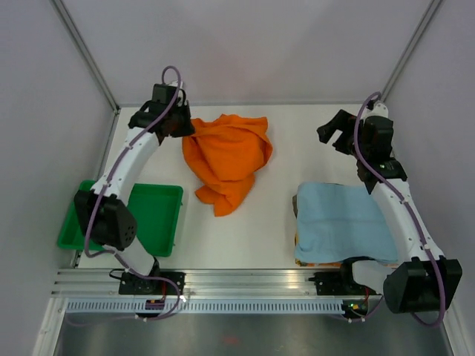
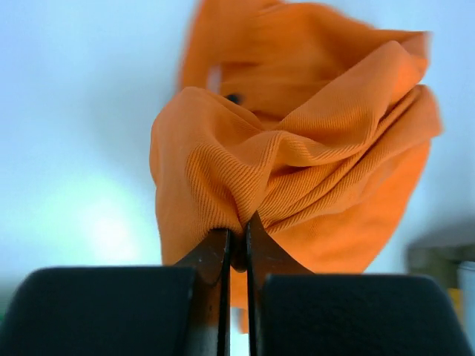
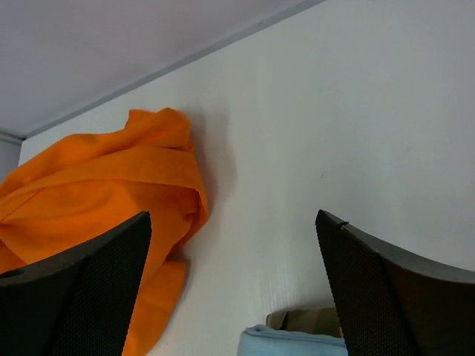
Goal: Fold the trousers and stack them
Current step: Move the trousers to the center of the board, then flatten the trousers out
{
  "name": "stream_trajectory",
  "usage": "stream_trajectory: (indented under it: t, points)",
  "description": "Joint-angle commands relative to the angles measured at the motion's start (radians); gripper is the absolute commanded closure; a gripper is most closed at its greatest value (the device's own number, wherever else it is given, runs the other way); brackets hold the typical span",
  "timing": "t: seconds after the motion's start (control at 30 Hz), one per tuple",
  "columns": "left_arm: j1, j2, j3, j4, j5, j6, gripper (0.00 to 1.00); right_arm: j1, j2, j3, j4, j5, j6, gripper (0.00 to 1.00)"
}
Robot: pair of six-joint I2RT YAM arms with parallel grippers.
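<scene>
Early stage: trousers (image 1: 226, 159) lie crumpled on the bench (image 1: 286, 141), far-centre, no fold made and nothing stacked. My left claw (image 2: 237, 241) is pinching a bunch of their fabric. My right claw (image 3: 234, 282) is spread wide, empty, well apart from them. Count: one trousers, one blue cloth (image 1: 345, 222), one green tray (image 1: 157, 211).

The trousers (image 1: 226, 159) are bright orange, of soft, finely ribbed fabric, and bunched into a loose, crumpled heap, not folded. They lie on the white desk (image 1: 245, 237) at its far side, left of centre. The heap is broad at the far end and narrows to a rumpled tail pointing toward the near edge. At the far left corner, a fold of the cloth is pinched between the closed fingers of the left end effector (image 2: 239, 236), with deep creases fanning out from the pinch.
</scene>
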Motion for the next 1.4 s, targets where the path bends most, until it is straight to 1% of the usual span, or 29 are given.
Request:
stream_trajectory:
  t: [0.0, 0.03, 0.1, 0.13, 0.23, 0.3, 0.33, 0.37, 0.4, 0.43, 0.5, 0.53, 0.6, 0.63, 0.67, 0.73, 0.77, 0.9, 0.97, 1.07, 1.1, 1.17, 1.2, 1.23, 1.27, 1.3, 1.33, 1.37]
  points:
    - [0.060, -0.205, -0.133, 0.026, -0.152, 0.139, 0.98, 0.055, 0.036, 0.012, 0.105, -0.052, -0.016, 0.02]
    - [0.127, -0.217, -0.147, 0.031, -0.154, 0.134, 0.98, 0.074, 0.049, 0.018, 0.114, -0.057, -0.007, 0.02]
    - [0.199, -0.205, -0.123, 0.013, -0.142, 0.120, 0.98, 0.094, 0.093, 0.032, 0.135, -0.061, -0.005, 0.02]
    - [0.259, -0.193, -0.094, -0.010, -0.143, 0.113, 0.98, 0.114, 0.109, 0.049, 0.138, -0.063, -0.007, 0.02]
    - [0.344, -0.125, -0.054, -0.058, -0.143, 0.140, 0.98, 0.164, 0.208, 0.058, 0.221, -0.077, -0.022, 0.02]
    - [0.367, -0.099, -0.071, -0.056, -0.174, 0.159, 0.98, 0.193, 0.265, 0.067, 0.253, -0.090, -0.042, 0.02]
    - [0.384, -0.093, -0.078, -0.053, -0.189, 0.165, 0.98, 0.228, 0.297, 0.094, 0.285, -0.100, -0.050, 0.02]
    - [0.392, -0.088, -0.086, -0.046, -0.217, 0.162, 0.98, 0.245, 0.372, 0.117, 0.301, -0.110, -0.068, 0.02]
    - [0.401, -0.079, -0.092, -0.041, -0.225, 0.162, 0.98, 0.265, 0.414, 0.141, 0.310, -0.127, -0.082, 0.02]
    - [0.421, -0.073, -0.092, -0.035, -0.226, 0.156, 0.97, 0.307, 0.494, 0.185, 0.319, -0.141, -0.097, 0.02]
    - [0.448, -0.043, -0.080, -0.029, -0.231, 0.142, 0.96, 0.371, 0.576, 0.243, 0.321, -0.146, -0.160, 0.02]
    - [0.477, -0.032, -0.072, -0.030, -0.229, 0.113, 0.95, 0.391, 0.660, 0.318, 0.312, -0.137, -0.174, 0.02]
    - [0.519, -0.003, -0.062, -0.027, -0.160, 0.087, 0.96, 0.442, 0.740, 0.397, 0.269, -0.146, -0.194, 0.02]
    - [0.527, 0.001, -0.065, -0.021, -0.133, 0.084, 0.96, 0.457, 0.798, 0.442, 0.289, -0.181, -0.197, 0.02]
    - [0.530, 0.004, -0.071, -0.013, -0.098, 0.082, 0.96, 0.471, 0.817, 0.447, 0.316, -0.204, -0.197, 0.02]
    - [0.530, 0.017, -0.079, -0.003, -0.087, 0.088, 0.97, 0.508, 0.857, 0.438, 0.406, -0.247, -0.206, 0.02]
    - [0.530, 0.022, -0.080, -0.001, -0.079, 0.091, 0.97, 0.519, 0.865, 0.435, 0.422, -0.265, -0.217, 0.02]
    - [0.530, 0.028, -0.088, 0.013, -0.067, 0.105, 0.98, 0.558, 0.909, 0.447, 0.437, -0.228, -0.260, 0.04]
    - [0.531, 0.024, -0.092, 0.016, -0.062, 0.108, 0.98, 0.560, 0.943, 0.460, 0.454, -0.204, -0.248, 0.08]
    - [0.530, 0.008, -0.100, 0.026, -0.015, 0.114, 0.98, 0.572, 1.023, 0.530, 0.448, -0.170, -0.234, 0.13]
    - [0.530, 0.004, -0.103, 0.030, -0.011, 0.116, 0.98, 0.581, 1.046, 0.582, 0.442, -0.137, -0.234, 0.16]
    - [0.530, -0.012, -0.103, 0.037, -0.001, 0.117, 0.98, 0.591, 1.109, 0.636, 0.412, -0.075, -0.238, 0.29]
    - [0.531, -0.015, -0.105, 0.043, 0.001, 0.120, 0.98, 0.598, 1.142, 0.679, 0.404, 0.015, -0.243, 0.45]
    - [0.531, -0.016, -0.103, 0.049, 0.002, 0.120, 0.98, 0.603, 1.155, 0.691, 0.401, 0.058, -0.249, 0.53]
    - [0.530, -0.013, -0.094, 0.057, 0.013, 0.119, 0.98, 0.605, 1.162, 0.699, 0.408, 0.081, -0.261, 0.58]
    - [0.531, -0.006, -0.086, 0.057, 0.024, 0.114, 0.98, 0.606, 1.176, 0.704, 0.421, 0.112, -0.264, 0.60]
    - [0.530, 0.002, -0.077, 0.056, 0.038, 0.113, 0.98, 0.605, 1.182, 0.707, 0.440, 0.121, -0.269, 0.60]
    - [0.531, 0.007, -0.059, 0.051, 0.062, 0.108, 0.98, 0.605, 1.187, 0.711, 0.447, 0.118, -0.277, 0.64]
